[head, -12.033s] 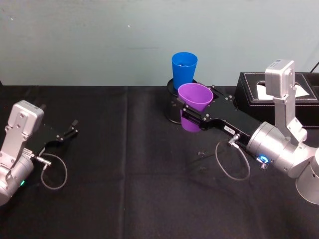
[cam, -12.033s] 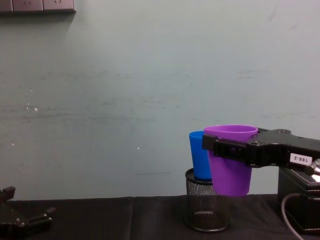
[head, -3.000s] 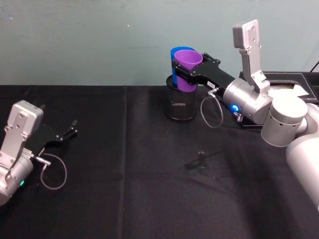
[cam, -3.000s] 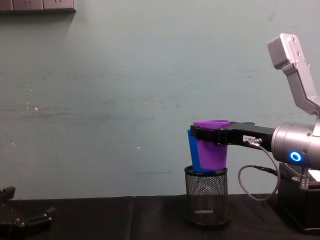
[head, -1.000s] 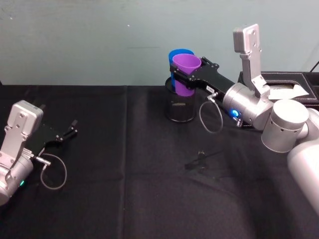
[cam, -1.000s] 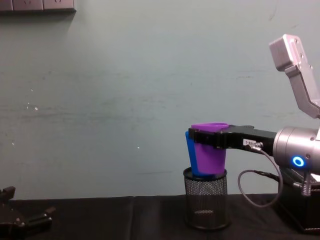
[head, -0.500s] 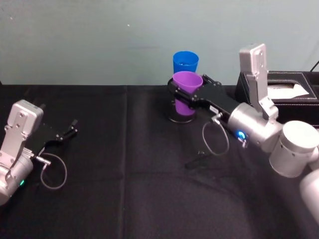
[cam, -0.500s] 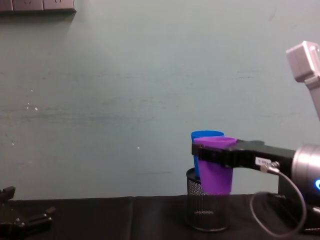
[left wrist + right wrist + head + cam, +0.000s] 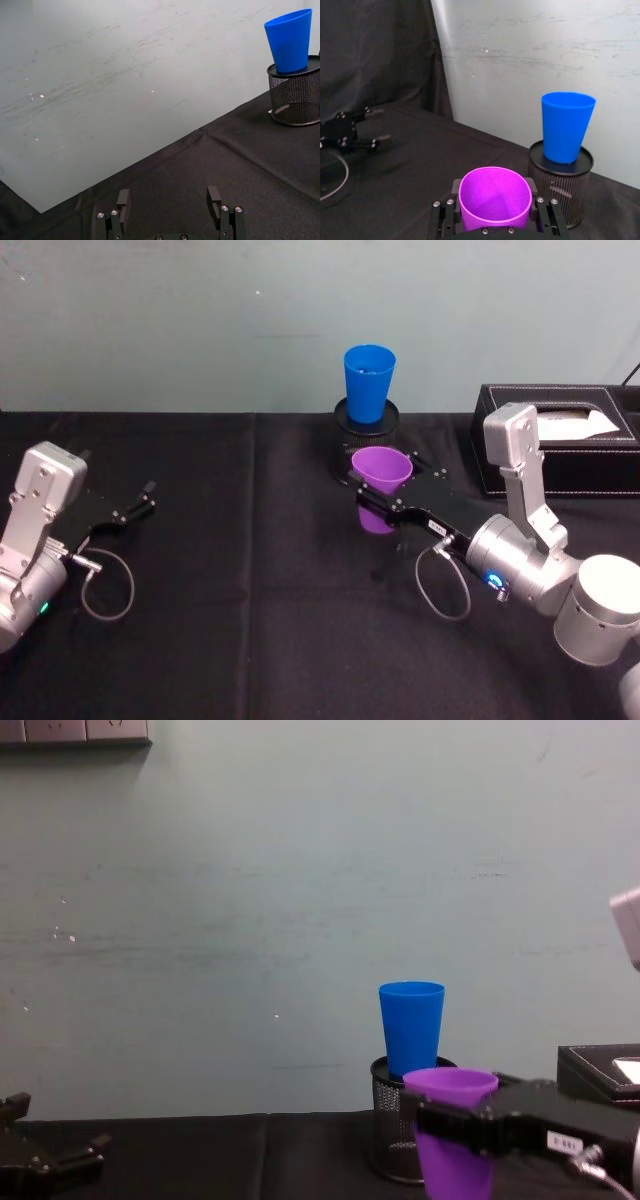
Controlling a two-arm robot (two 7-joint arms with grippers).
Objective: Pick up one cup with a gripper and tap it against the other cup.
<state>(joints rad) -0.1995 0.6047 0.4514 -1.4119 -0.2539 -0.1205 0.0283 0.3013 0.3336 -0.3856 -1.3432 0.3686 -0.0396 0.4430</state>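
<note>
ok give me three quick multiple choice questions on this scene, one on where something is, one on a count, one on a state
1. Where does the blue cup stand?
A. on top of the black mesh holder
B. flat on the black cloth
C. inside the purple cup

2. How many cups are in sight?
A. one
B. two
C. three

3. What is the right gripper doing?
A. resting open on the table
B. holding the blue cup
C. holding the purple cup, apart from the blue one

Answers:
1. A, the right wrist view shows its base on the holder's top.
2. B, one blue and one purple.
3. C, its jaws clamp the purple cup, which sits nearer the robot with a gap to the blue cup; the left gripper lies open, far left.
</note>
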